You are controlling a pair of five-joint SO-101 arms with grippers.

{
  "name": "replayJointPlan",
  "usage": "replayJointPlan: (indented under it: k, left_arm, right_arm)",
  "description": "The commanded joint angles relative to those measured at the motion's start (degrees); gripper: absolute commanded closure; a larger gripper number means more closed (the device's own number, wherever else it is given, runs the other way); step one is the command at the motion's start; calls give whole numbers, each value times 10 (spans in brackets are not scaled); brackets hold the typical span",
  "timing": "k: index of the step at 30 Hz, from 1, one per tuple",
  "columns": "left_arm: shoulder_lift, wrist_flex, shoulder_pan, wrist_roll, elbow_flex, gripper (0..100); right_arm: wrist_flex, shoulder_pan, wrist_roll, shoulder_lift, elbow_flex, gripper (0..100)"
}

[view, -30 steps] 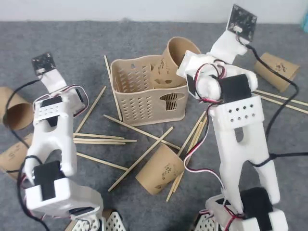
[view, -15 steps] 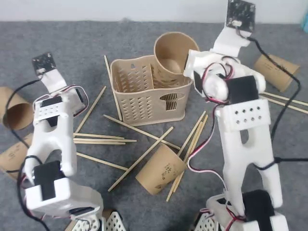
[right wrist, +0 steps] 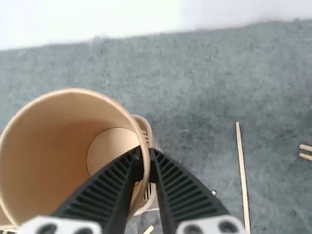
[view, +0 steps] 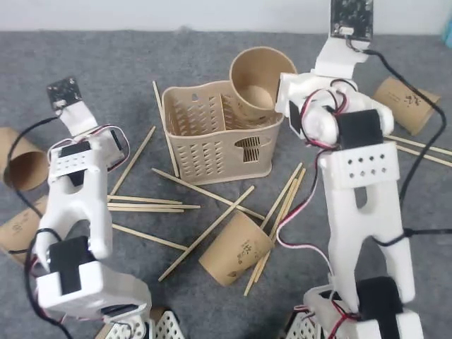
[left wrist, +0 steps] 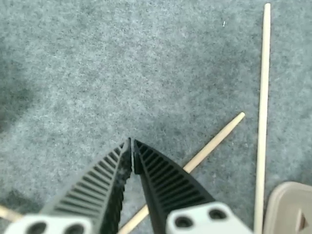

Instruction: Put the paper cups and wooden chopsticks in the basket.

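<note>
A grey, felt-like surface (view: 85, 56) is spreading across the whole workspace, and a plain white wall (view: 176, 13) is running along its far edge. Soft, even light is falling, casting only faint shadows.

basket (view: 212, 152): being shown beige, slot-patterned
paper cup (view: 254, 70): being shown brown with dark print
chopsticks (view: 208, 232): being shown pale wood
carpet (view: 106, 63): being shown speckled grey
</note>
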Motion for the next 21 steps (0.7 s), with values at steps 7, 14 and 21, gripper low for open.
replayJointPlan:
  k: [7, 14, 21]
  left_arm:
    - [-3, -1, 6, -7, -26, 987]
    - [-3, -1, 6, -7, -26, 987]
    - [-3, -1, 6, -7, -26, 987]
  right_arm:
    - [-7, -26, 39, 40, -30, 971]
    - [6, -15, 26, 17, -33, 710]
    - [4, 104, -24, -75, -33, 730]
